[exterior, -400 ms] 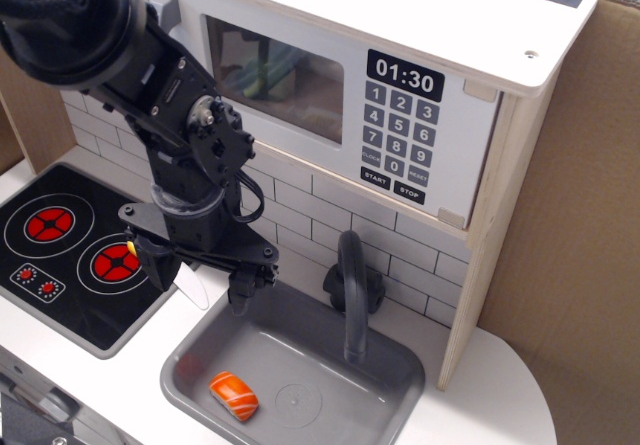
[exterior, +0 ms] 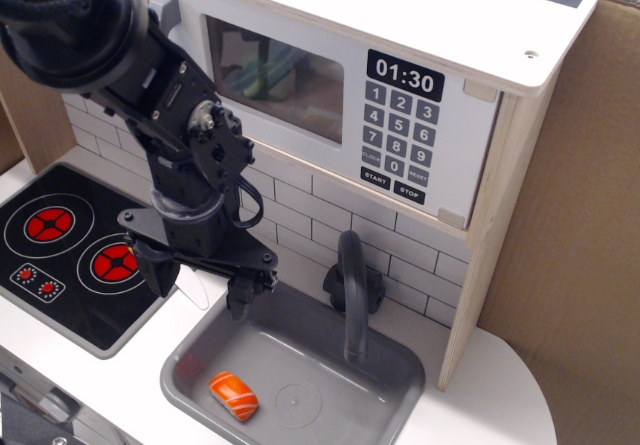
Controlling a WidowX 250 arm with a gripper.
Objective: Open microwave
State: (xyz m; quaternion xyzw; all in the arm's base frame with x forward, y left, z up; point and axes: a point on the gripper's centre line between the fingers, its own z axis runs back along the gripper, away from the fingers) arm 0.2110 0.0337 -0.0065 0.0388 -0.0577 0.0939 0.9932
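Note:
The microwave (exterior: 455, 85) of pale wood sits on top, at the back. Its white door (exterior: 350, 100) with the clear window is shut flat against the body. The grey bar handle (exterior: 165, 9) shows at the door's left edge, partly behind my arm. The black keypad (exterior: 398, 143) and clock digits are on the right of the door. My gripper (exterior: 197, 283) hangs well below the microwave, over the edge between the hob and the sink. Its fingers (exterior: 240, 291) are spread wide and hold nothing.
A black hob (exterior: 60, 255) with red rings lies at the left. A grey sink (exterior: 395, 365) holds an orange sushi piece (exterior: 234, 395). A dark tap (exterior: 350, 285) stands behind the sink. Cardboard walls (exterior: 580, 265) close the right side.
The arm has hardly moved. The yellow spot seen by the left finger no longer shows. The door has not moved.

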